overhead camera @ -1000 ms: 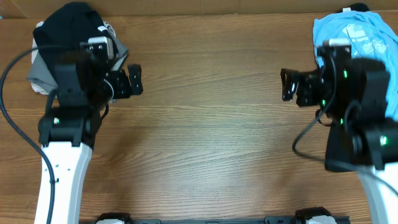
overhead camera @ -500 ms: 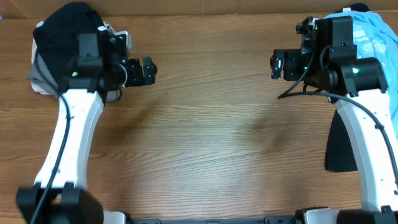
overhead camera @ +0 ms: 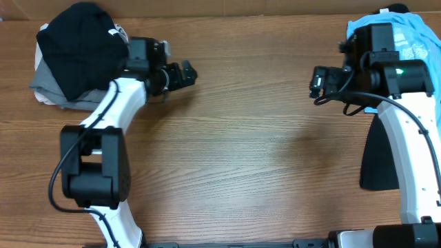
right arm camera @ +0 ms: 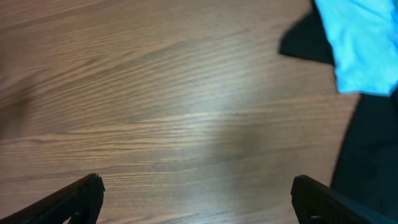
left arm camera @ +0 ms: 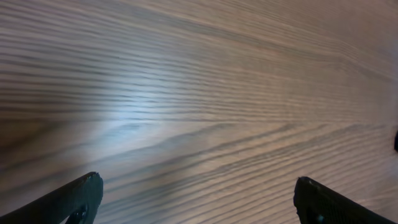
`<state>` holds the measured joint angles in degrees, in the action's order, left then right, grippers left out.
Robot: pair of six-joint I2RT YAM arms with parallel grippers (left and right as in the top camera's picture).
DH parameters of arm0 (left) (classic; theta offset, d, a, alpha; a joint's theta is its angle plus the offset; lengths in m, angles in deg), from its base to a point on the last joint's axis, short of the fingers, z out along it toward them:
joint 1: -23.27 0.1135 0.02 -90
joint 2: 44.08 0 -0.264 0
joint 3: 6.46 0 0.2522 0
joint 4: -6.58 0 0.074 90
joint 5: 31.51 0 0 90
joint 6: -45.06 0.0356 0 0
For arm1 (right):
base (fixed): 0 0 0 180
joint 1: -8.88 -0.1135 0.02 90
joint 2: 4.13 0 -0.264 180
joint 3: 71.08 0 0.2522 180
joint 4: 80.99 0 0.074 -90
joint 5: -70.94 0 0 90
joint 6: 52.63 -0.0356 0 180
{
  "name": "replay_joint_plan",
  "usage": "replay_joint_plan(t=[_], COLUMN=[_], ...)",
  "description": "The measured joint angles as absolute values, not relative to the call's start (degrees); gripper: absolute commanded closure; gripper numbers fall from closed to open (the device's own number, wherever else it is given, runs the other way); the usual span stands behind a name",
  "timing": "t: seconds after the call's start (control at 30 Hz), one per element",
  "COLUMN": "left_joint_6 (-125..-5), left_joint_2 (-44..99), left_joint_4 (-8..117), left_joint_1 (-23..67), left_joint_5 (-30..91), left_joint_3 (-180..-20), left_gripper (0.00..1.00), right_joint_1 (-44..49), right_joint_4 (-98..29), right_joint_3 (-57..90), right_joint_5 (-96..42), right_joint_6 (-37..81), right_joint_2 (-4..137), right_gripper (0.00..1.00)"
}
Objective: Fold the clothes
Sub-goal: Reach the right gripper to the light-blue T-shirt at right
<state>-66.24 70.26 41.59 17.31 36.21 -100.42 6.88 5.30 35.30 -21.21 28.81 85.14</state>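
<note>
At the far-right corner of the brown wood-grain table (overhead camera: 241, 158) lies the crumpled light-blue T-shirt (overhead camera: 413, 34), the bunched black garment (overhead camera: 76, 48) at its far-left corner; left gripper (overhead camera: 186, 73) and right gripper (overhead camera: 317, 83) are both spread and empty above its bare wood.

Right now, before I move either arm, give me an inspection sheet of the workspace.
Surface: wooden table, grain showing across the middle.
Job's things: light-blue T-shirt bunched at the far right corner; black garment heaped on a grey garment at far left.
Clutter: nothing seen.
Grippers: left gripper and right gripper open, holding nothing, over bare wood.
Cables: black cable looping below the right wrist.
Surroundings: pale strip beyond the far edge, cannot tell what.
</note>
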Motion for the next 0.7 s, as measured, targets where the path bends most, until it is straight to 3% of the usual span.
replay_joint_plan(t=[0.4, 0.7], left_joint_6=[-65.7, -55.7], left_joint_2=[71.1, 71.0], left_joint_4=[40.9, 53.9], left_joint_1=[14.2, 12.5], left_joint_5=[33.7, 31.6], left_joint_3=[-100.4, -102.1], left_gripper=[0.0, 0.0], right_joint_1=[9.8, 28.0], right_joint_4=[3.6, -5.6], right_joint_3=[35.3, 35.4], right_joint_5=[-23.7, -24.1], right_joint_6=[27.0, 27.2], right_joint_2=[85.1, 86.3], right_gripper=[0.0, 0.02])
